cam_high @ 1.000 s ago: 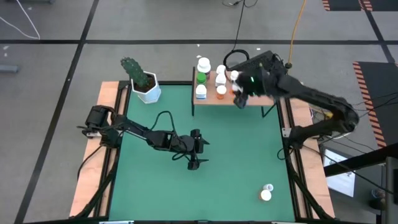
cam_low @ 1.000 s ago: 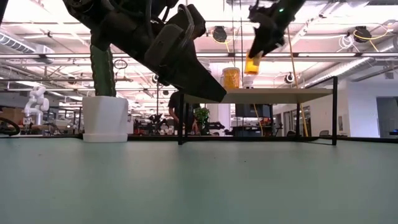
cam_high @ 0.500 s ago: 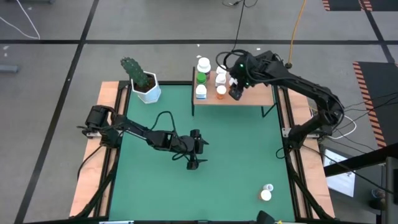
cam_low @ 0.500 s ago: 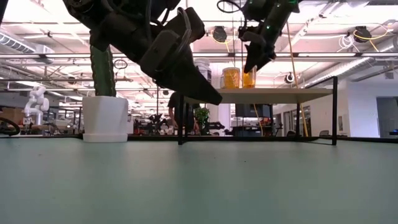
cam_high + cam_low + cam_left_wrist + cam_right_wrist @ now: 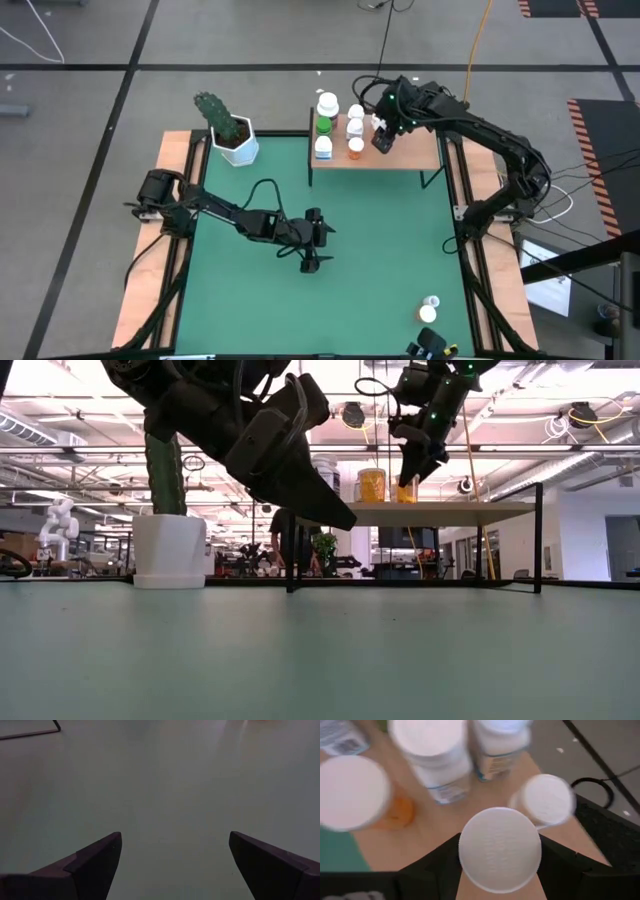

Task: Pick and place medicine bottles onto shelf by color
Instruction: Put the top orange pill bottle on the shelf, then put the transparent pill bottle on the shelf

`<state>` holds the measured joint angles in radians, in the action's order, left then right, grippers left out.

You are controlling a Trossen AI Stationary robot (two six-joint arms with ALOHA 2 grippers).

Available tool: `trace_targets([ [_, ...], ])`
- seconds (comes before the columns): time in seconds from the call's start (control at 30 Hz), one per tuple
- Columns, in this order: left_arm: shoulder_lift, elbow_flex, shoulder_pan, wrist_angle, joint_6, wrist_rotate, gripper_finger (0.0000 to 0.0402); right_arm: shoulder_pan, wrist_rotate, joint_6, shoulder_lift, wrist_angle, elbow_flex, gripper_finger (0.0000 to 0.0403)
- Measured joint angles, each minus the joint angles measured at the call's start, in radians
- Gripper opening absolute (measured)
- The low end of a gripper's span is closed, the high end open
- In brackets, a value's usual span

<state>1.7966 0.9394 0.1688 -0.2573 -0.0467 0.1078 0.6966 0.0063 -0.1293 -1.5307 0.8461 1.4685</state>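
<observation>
The shelf (image 5: 415, 152) stands at the mat's far edge and carries several white-capped medicine bottles (image 5: 355, 128). My right gripper (image 5: 382, 140) is over the shelf's middle, shut on an orange bottle (image 5: 405, 488) whose base is at the board (image 5: 450, 510). Its white cap (image 5: 500, 849) shows between my fingers in the right wrist view. Another orange bottle (image 5: 355, 795) and white ones (image 5: 432, 750) stand beside it. Two more bottles (image 5: 428, 312) lie near the mat's near right corner. My left gripper (image 5: 312, 245) hovers open over the mat's middle, its fingers (image 5: 95, 865) wide apart. My right gripper pinches the orange bottle just below its white cap (image 5: 500, 849), one finger (image 5: 440, 870) on each side. The fingers come from above, slanting down. The bottle stands upright, and its base appears to rest on the shelf board (image 5: 405, 500).
A white pot with a green cactus (image 5: 237, 143) stands at the mat's far left, beside the shelf. Wooden strips (image 5: 175, 200) edge the green mat (image 5: 380, 250). The shelf's right half (image 5: 425, 145) is bare. A black cable loop (image 5: 592, 792) lies behind the shelf.
My right gripper has moved toward the far edge over the shelf and come down. The orange bottle, held clear above the board a second ago, now stands at board level beside the other orange bottle. The left arm has kept still.
</observation>
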Motion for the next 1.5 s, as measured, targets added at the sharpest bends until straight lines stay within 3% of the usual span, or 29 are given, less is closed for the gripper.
trace_targets([
  [0.4,0.000,0.000,0.000,0.003,0.000,0.000,0.0372,-0.002,-0.007,0.009,0.008,0.015,0.000,0.0274],
  [0.7,0.000,0.000,0.000,0.019,-0.001,0.000,0.0372,-0.071,-0.008,0.012,0.194,0.154,0.000,0.0280],
  [0.77,0.000,0.000,0.000,0.021,-0.001,0.000,0.0372,-0.130,0.002,-0.028,0.230,0.277,0.000,0.0276],
  [0.9,0.000,0.000,0.001,0.021,-0.008,-0.003,0.0372,-0.301,0.049,0.083,0.283,0.437,-0.054,0.0263],
  [1.03,0.000,0.000,0.001,-0.008,-0.049,-0.014,0.0372,-0.543,0.047,0.250,0.328,0.456,-0.169,0.0253],
  [1.23,0.000,0.000,0.007,-0.147,-0.130,-0.241,0.0372,-0.846,0.150,0.506,0.332,0.511,-0.371,0.0247],
  [1.5,0.000,0.000,0.016,-0.192,-0.258,-0.235,0.0372,-1.099,-0.073,0.896,0.332,0.500,-0.511,0.0247],
])
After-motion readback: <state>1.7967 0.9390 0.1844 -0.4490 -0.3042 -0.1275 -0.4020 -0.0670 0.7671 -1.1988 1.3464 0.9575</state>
